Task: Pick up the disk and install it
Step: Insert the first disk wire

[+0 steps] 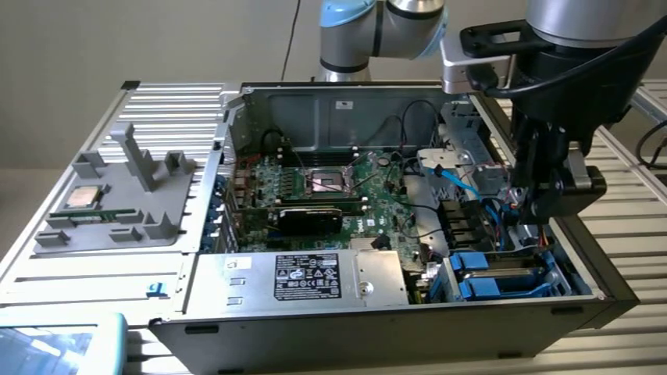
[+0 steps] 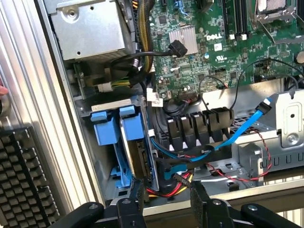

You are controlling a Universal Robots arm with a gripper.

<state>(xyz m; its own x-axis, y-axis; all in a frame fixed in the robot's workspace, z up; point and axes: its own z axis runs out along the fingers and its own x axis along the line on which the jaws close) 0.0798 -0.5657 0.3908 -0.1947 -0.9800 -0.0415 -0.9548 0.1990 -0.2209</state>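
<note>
Disk [image 2: 137, 154] stands on its edge in the drive bay [image 1: 558, 277], in the lower right of the exterior view, held in its blue carrier [image 2: 105, 128], whose two tabs stick up toward the open side of the computer case [image 1: 417, 322]. That seems to keep the tabs within reach from above. It looks seated in its slot rather than loose, though I cannot tell whether it is pushed fully home. The gripper [image 2: 166, 199] hangs just above the bay, at the right of the exterior view, with its fingers [image 2: 134, 202] apart and nothing between them; it touches neither the carrier nor the bay. A blue cable [image 2: 247, 124] and red and yellow wires [image 2: 164, 192] run close beside the bay. Further left in the exterior view lie the power supply [image 1: 312, 277] and the motherboard [image 1: 333, 187].
</note>
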